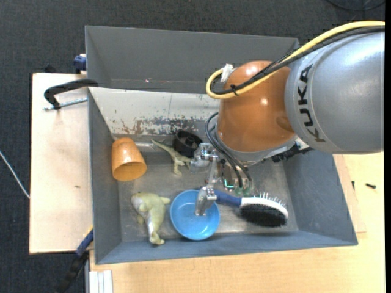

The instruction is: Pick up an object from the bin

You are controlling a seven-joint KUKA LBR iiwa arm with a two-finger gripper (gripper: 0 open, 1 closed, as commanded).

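Blue bowl (186, 223) sits right under the tool (202, 207); it is likely light, stiff, slick plastic, best pinched at its thin rim. Whether the tool is spread or pressed together I cannot tell.

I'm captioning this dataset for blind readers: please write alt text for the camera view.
The robot arm's gripper hangs over a blue bowl near the lower wall of a grey bin. Around it lie a black hairbrush, an orange cup, a pale toy animal and a small dinosaur.
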